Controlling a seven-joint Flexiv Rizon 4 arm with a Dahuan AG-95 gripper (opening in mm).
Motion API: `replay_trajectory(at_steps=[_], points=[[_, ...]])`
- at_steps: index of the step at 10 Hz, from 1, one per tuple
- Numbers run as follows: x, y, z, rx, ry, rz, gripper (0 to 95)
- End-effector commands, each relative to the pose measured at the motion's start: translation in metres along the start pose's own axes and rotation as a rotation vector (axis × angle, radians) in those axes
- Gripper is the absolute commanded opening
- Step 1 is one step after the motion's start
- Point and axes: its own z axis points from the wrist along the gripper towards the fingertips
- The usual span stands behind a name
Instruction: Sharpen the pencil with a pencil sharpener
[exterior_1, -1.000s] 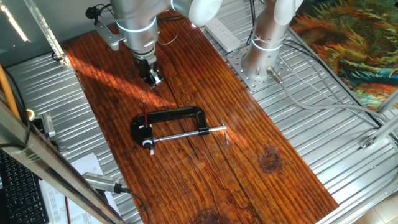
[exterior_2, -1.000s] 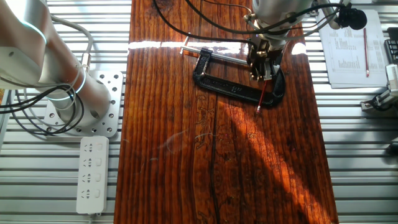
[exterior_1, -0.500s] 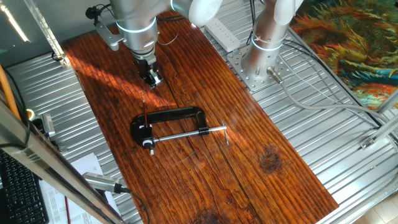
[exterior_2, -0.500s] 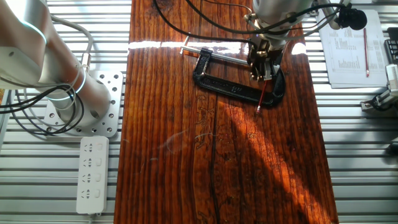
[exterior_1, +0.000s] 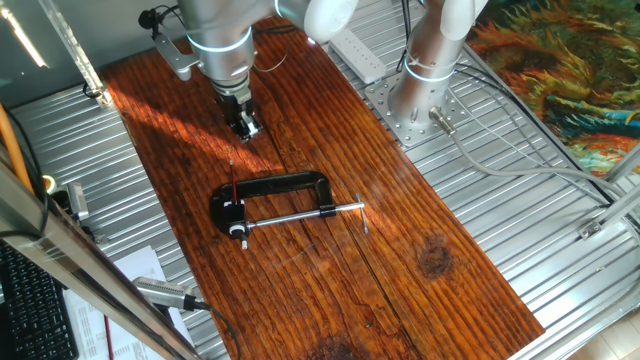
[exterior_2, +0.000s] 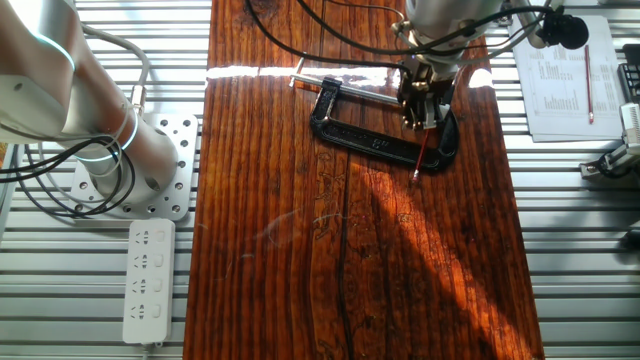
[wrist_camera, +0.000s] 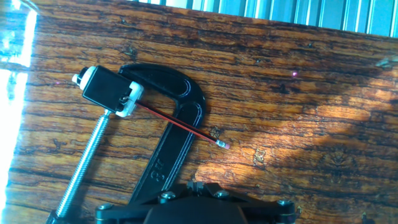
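Pencil seated in the clamped sharpener, gripper poised above and apart from it.

The pencil (wrist_camera: 177, 125) lies across the clamp (wrist_camera: 180, 134) frame, one end in the sharpener (wrist_camera: 107, 92), which is pinched at the end of the screw rod (wrist_camera: 84, 165) on the tabletop (exterior_1: 330, 290). The gripper (exterior_1: 245, 125) hangs near the pencil's free end, holding nothing; the jaws are closed. To do this step well, I judge it should come down on the free half of the pencil, grip it square to its axis, then twist while pressing gently toward the sharpener. The raised marking on the clamp frame shows an 8.
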Motion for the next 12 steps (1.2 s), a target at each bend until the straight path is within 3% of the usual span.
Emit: replay_trajectory(at_steps=[1, 12], points=[[-0.0001, -0.0001, 0.0001, 0.001, 0.004, 0.002, 0.0], [-0.0001, -0.0001, 0.0001, 0.002, 0.007, -0.008, 0.0]])
